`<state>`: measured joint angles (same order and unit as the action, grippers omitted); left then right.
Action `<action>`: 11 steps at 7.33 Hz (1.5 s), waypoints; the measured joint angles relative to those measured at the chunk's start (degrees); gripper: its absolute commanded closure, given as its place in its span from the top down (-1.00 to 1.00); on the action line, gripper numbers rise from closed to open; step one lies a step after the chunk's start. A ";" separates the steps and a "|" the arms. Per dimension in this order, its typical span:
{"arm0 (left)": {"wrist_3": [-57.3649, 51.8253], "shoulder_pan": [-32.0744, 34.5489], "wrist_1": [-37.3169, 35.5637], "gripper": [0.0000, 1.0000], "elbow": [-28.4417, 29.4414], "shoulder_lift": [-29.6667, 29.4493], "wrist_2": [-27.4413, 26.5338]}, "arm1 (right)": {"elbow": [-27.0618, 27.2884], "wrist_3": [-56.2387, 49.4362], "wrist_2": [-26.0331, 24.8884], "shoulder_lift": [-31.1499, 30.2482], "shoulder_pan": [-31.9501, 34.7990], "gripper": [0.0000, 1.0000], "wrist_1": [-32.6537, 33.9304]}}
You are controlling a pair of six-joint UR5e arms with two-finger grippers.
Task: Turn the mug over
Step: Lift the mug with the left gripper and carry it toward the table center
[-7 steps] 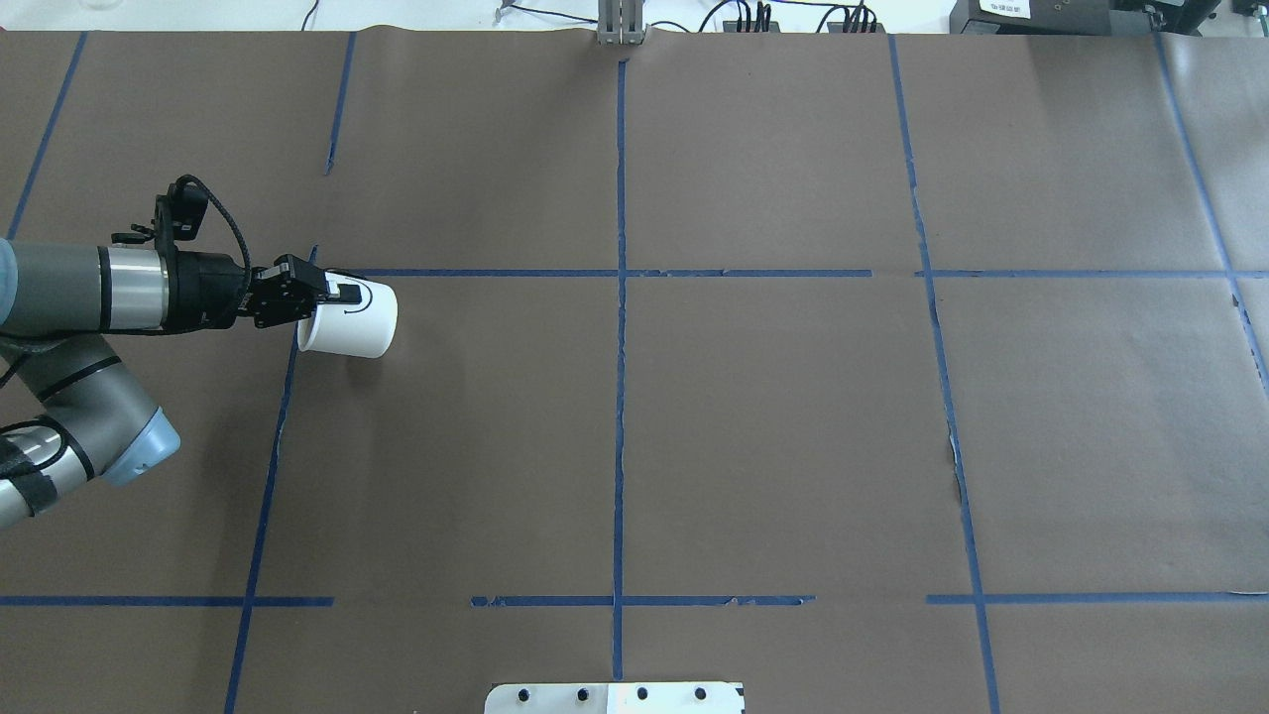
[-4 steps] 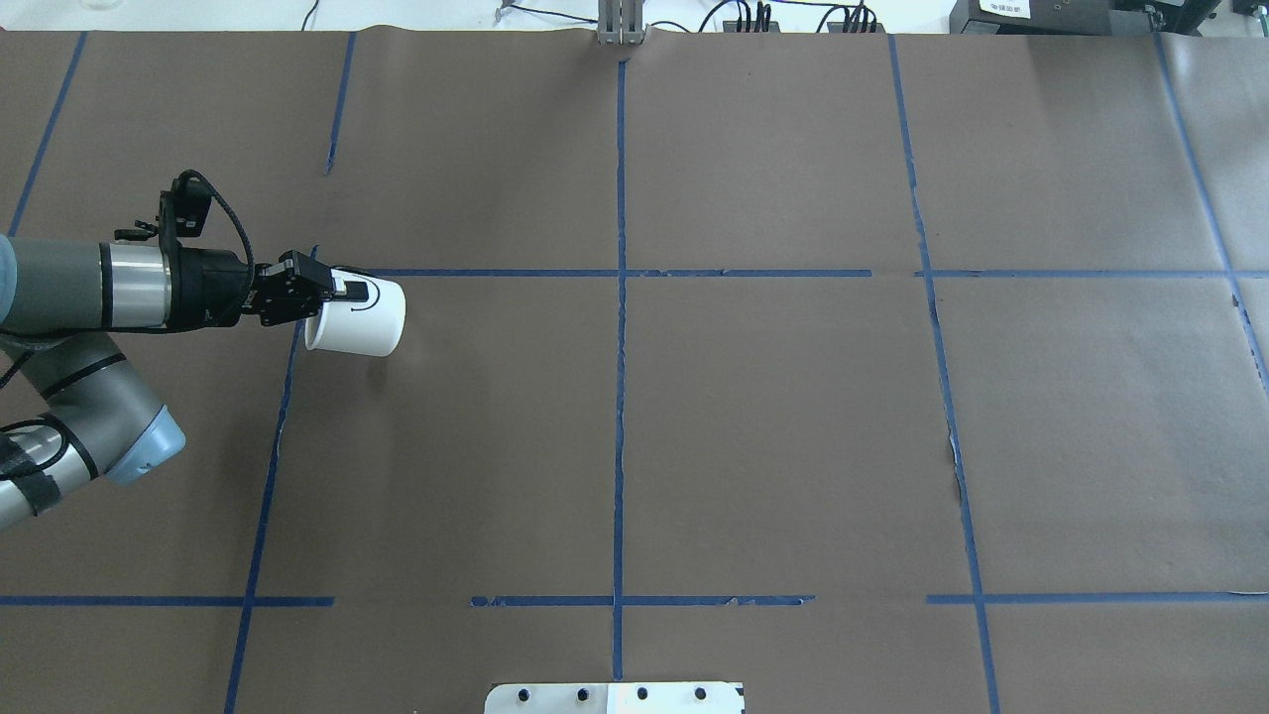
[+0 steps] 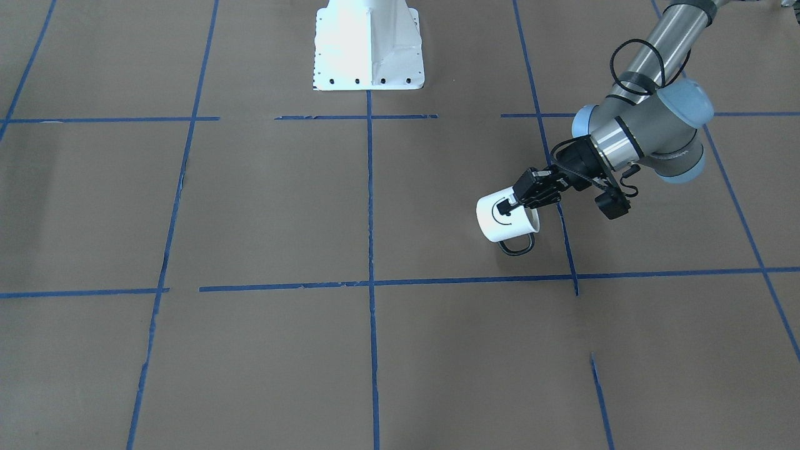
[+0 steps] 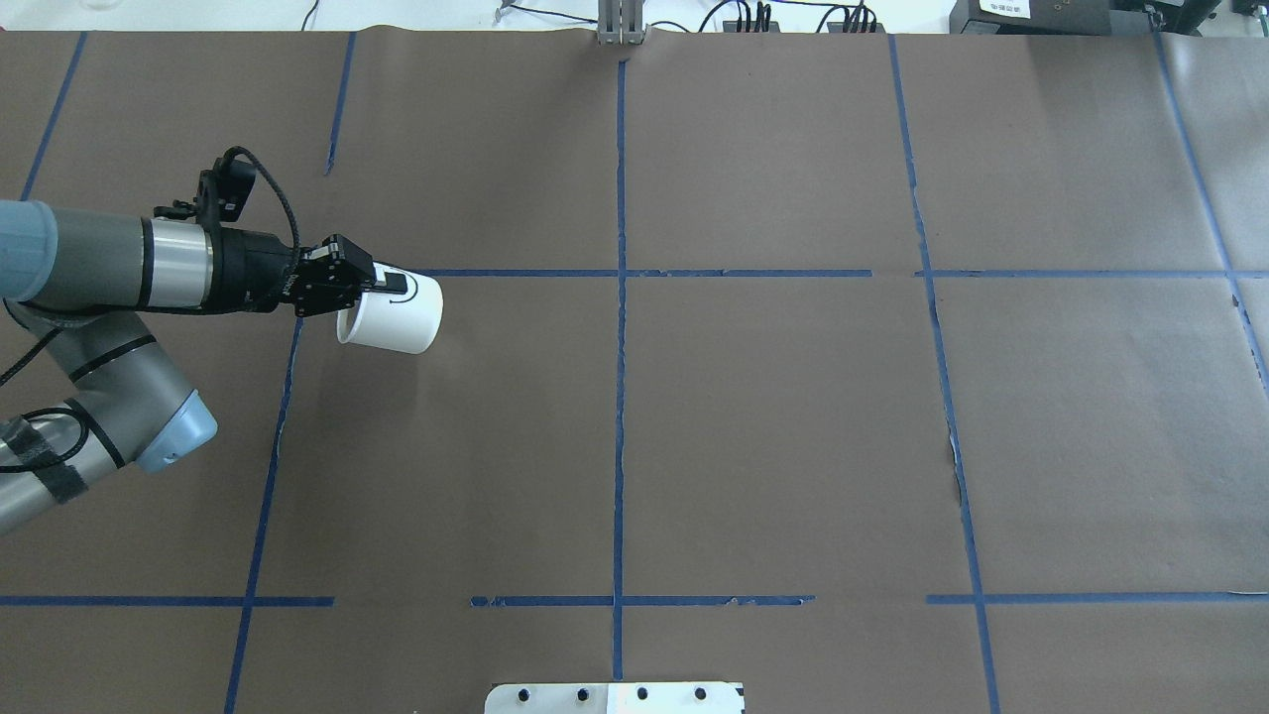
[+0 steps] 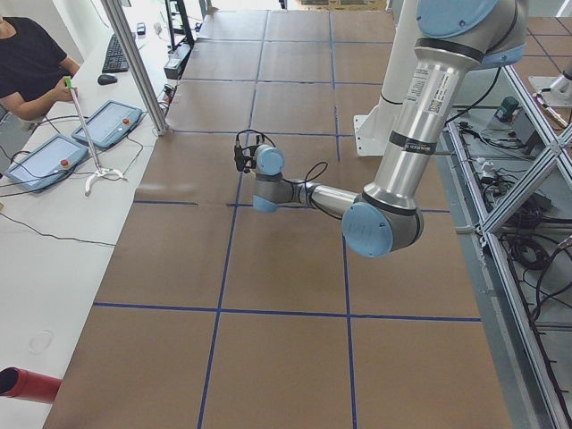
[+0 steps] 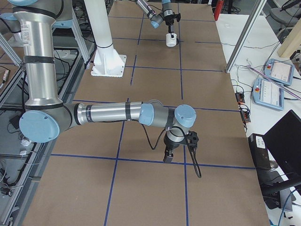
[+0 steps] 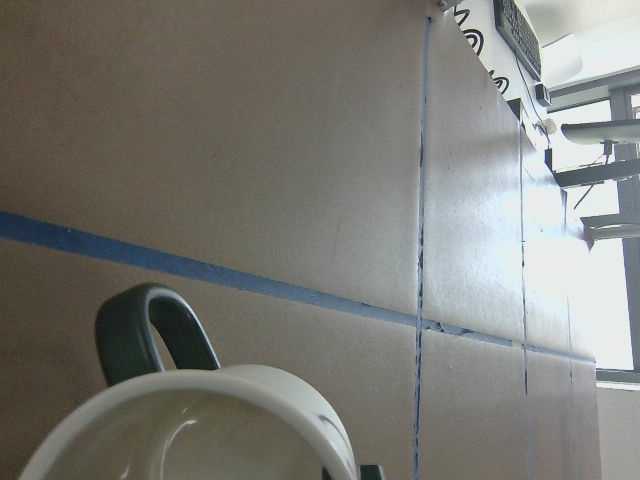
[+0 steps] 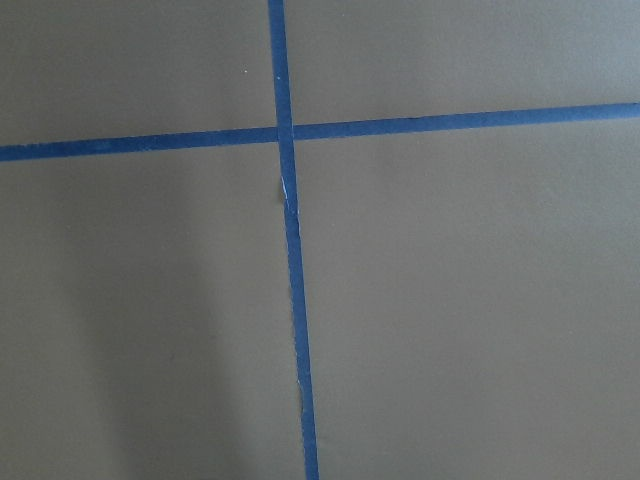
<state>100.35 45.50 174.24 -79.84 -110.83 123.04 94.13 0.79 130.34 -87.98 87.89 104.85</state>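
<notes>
While the left arm (image 4: 109, 268) stretches in low from the left edge of the tabletop (image 4: 793, 446), its jaws are clenched on the rim of the mug (image 4: 390, 315), the outer finger lying across the black smiley face. The mug is tipped onto its side, mouth toward the arm and base toward the tabletop's middle. It is held just beside a crossing of blue tape lines (image 4: 516, 273) in the left half. In the front-facing view the black handle (image 3: 517, 247) hangs on the side away from the robot, well above the paper. The mug is clear of the tabletop. The right arm (image 6: 108, 113) is well apart, its jaws pointing down over another tape crossing. Whether those jaws are released or clenched I cannot tell.
</notes>
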 measured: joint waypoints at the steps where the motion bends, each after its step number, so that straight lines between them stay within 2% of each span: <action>1: -0.62 -0.25 -6.58 -1.00 -2.27 -1.48 0.97 | 0.00 0.00 0.00 0.00 0.00 1.00 0.00; 3: -5.12 -1.34 -20.54 -1.00 -5.83 -5.28 1.40 | 0.00 0.00 0.00 0.03 0.00 1.00 0.00; 6: -17.50 -4.17 -46.19 -1.00 -11.62 -12.39 -0.21 | 0.00 0.00 0.00 0.04 0.00 1.00 0.00; 8: -24.65 -7.50 -63.04 -1.00 -11.82 -20.27 -5.00 | 0.00 0.00 0.00 0.06 0.00 1.00 0.00; 9: -27.11 -8.92 -69.23 -1.00 -11.42 -23.50 -6.69 | 0.00 0.00 0.00 0.06 0.00 1.00 0.00; 11: -30.88 -11.12 -76.93 -1.00 -7.17 -29.88 -9.03 | 0.00 0.00 0.00 0.06 0.00 1.00 0.00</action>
<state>69.47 34.38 97.31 -87.01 -140.71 114.01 94.13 0.79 130.34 -87.92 87.89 104.85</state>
